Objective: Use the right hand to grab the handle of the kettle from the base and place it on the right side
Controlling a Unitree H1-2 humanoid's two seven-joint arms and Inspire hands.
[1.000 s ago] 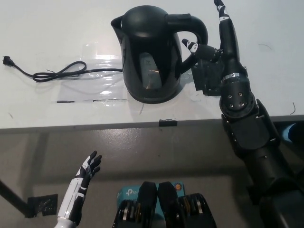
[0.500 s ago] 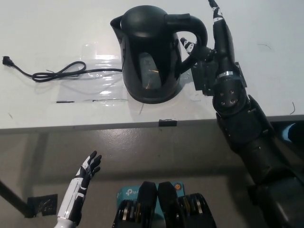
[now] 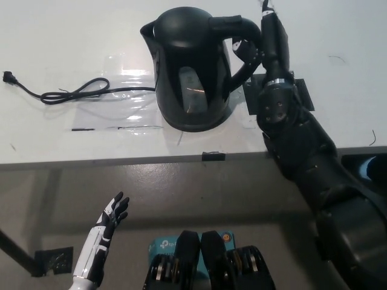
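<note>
My left hand hangs low at my left side, below the edge of the tabletop, white with dark fingers spread apart and holding nothing.

Up on the tabletop, at the far left, a black plug lies at the end of a black cord that loops once and runs rightward toward the kettle. The cord crosses a patch of clear tape stuck flat on the white surface.

The kettle stands upright near the middle of the tabletop, black, with its spout pointing left and its lid shut. It sits on its base, which shows only as a dark rim under the body. Its handle curves out to the right.

My right hand is at that handle, coming in from the right with my black arm stretched up across the tabletop edge. Only my thumb reaches into the gap between handle and kettle body, while the rest of the hand lies against the handle's outer side. Whether the grip is closed tight, I cannot tell from here. Under my wrist, a dark square mat lies on the tabletop just right of the kettle.
</note>
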